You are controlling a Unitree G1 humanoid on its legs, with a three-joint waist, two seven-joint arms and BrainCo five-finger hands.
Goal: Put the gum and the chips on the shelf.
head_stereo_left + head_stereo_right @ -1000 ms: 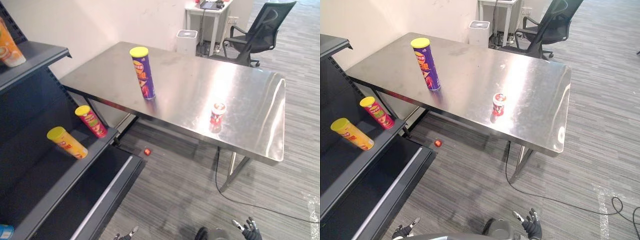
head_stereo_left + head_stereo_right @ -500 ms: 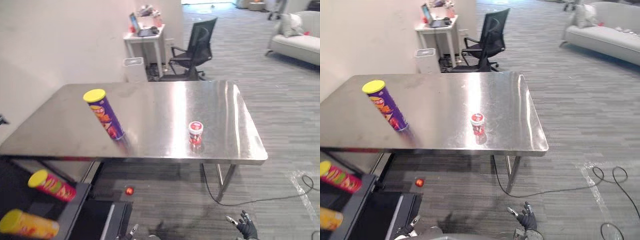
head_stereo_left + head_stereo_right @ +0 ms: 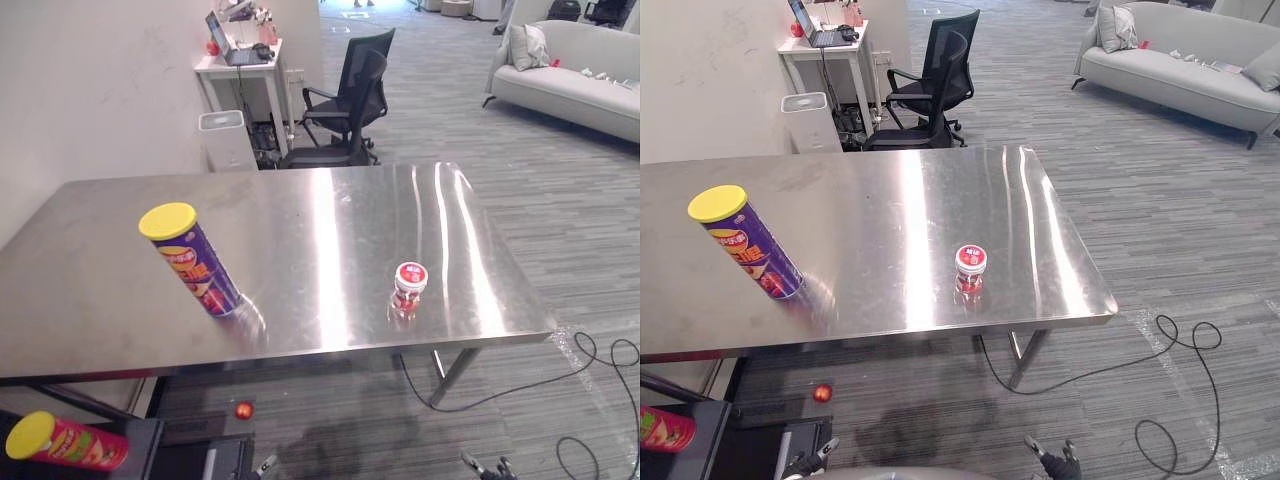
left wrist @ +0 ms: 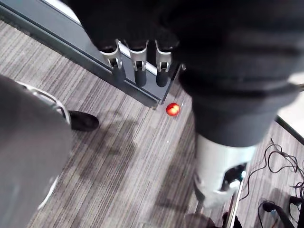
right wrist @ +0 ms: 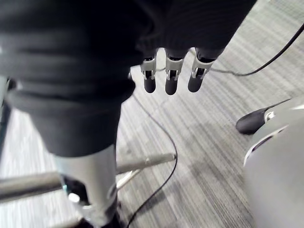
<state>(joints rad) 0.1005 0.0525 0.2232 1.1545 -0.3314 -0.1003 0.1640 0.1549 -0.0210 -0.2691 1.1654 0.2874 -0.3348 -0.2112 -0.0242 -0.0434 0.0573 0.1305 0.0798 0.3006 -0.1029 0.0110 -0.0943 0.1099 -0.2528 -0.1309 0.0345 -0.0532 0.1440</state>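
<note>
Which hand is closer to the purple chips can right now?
Left. The left hand hangs below the table's near edge, roughly in line with the chips can; the right hand hangs as low but well to its right, past the gum jar.

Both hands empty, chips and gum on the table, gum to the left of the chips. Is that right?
Not quite. The gum stands to the right of the chips, not the left, as the left eye view shows. Both are on the table, and the left hand and right hand are empty, fingers straight.
</note>
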